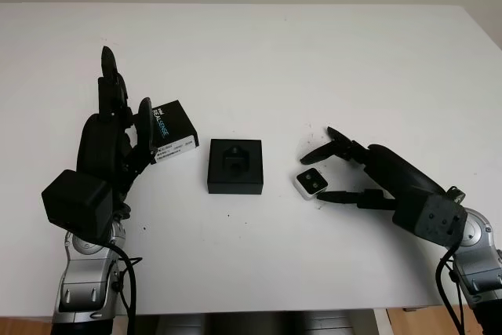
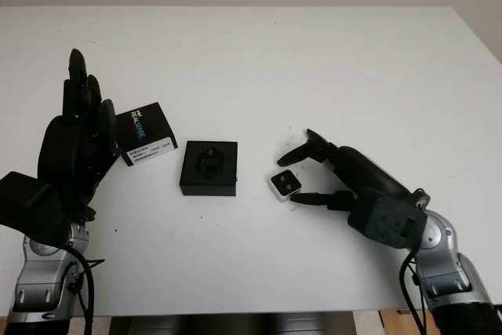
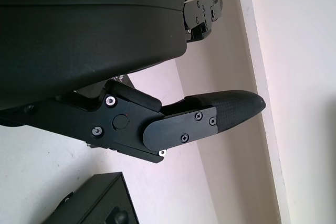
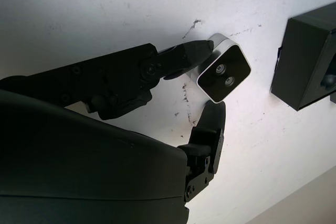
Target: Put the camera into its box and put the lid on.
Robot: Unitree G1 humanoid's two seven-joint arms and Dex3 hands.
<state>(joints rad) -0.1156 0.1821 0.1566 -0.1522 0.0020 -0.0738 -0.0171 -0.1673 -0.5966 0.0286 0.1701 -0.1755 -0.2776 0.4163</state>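
Observation:
The small silver camera (image 1: 311, 183) lies face up on the white table (image 1: 314, 60), right of the open black box (image 1: 235, 166). My right hand (image 1: 315, 177) reaches in from the right, one finger behind the camera and the thumb in front. In the right wrist view, the thumb touches the camera's (image 4: 224, 73) edge while the fingertip stops just short. The black lid (image 1: 174, 131), with a white label, lies left of the box. My left hand (image 1: 125, 107) is open, upright beside the lid's left edge.
The table's front edge (image 1: 259, 311) runs close below both arms. A few dark scuff marks (image 4: 185, 90) dot the table by the camera. The box (image 4: 307, 61) is a short way from the camera.

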